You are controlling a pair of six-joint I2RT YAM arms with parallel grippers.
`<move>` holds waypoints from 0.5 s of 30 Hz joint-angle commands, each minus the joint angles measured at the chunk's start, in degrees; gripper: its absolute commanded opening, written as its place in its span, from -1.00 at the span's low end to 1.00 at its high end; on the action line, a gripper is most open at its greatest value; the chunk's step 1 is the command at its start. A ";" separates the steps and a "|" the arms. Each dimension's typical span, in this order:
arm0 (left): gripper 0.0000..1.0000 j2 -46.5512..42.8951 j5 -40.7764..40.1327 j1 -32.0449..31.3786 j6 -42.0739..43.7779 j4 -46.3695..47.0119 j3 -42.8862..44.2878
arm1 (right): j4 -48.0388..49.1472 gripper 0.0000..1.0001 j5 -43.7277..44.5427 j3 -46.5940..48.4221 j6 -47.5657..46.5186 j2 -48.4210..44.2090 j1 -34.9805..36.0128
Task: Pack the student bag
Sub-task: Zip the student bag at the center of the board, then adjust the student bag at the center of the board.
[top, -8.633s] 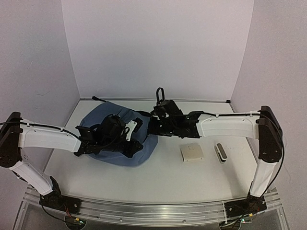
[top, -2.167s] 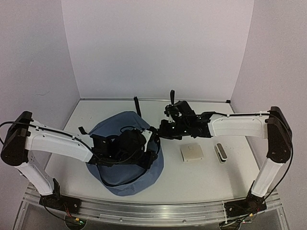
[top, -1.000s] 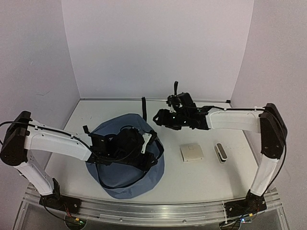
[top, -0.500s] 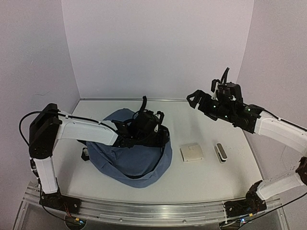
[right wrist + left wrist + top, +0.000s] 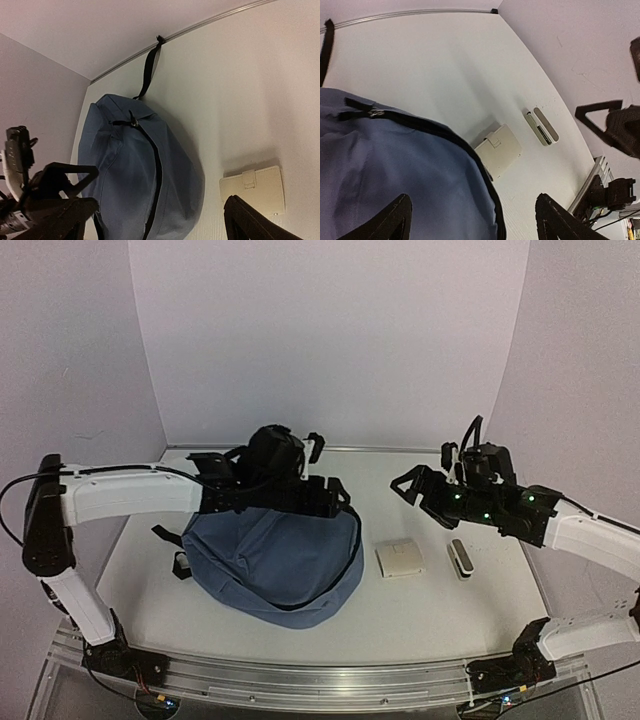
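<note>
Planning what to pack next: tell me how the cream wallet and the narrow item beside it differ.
The cream wallet is squarish, with a tab clasp; the narrow item is slim, grey-and-white. The cream wallet lies nearer the student bag than the narrow item. Both lie on the table.

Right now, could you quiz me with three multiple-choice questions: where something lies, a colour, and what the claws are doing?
1. The cream wallet lies: A) between the backpack and the small grey gadget; B) on the backpack; C) behind the backpack.
2. The backpack is: A) red; B) green; C) blue.
3. The left claw and right claw are: A) shut on the wallet; B) open and empty; C) shut on a strap.
Answers: 1 A, it lies between them; 2 C, the fabric is blue; 3 B, both spread wide, nothing between.
</note>
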 commanded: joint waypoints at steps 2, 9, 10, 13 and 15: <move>0.74 -13.85 1.19 9.35 3.88 -20.93 -1.74 | 0.12 0.82 -2.96 -1.43 3.55 -0.34 6.43; 0.79 -19.94 16.76 33.54 7.27 -27.20 -7.22 | 0.27 0.39 2.51 -0.69 8.17 6.52 16.35; 0.79 -20.03 18.17 35.45 7.77 -27.69 -7.27 | 0.32 0.31 2.64 -1.02 8.82 7.24 16.85; 0.79 -20.55 19.46 38.68 9.61 -27.73 -7.45 | 1.75 0.23 4.40 -2.14 10.13 9.33 17.84; 0.79 -21.32 19.32 39.74 10.37 -26.56 -8.24 | 4.24 0.17 3.89 -2.87 10.85 10.68 18.54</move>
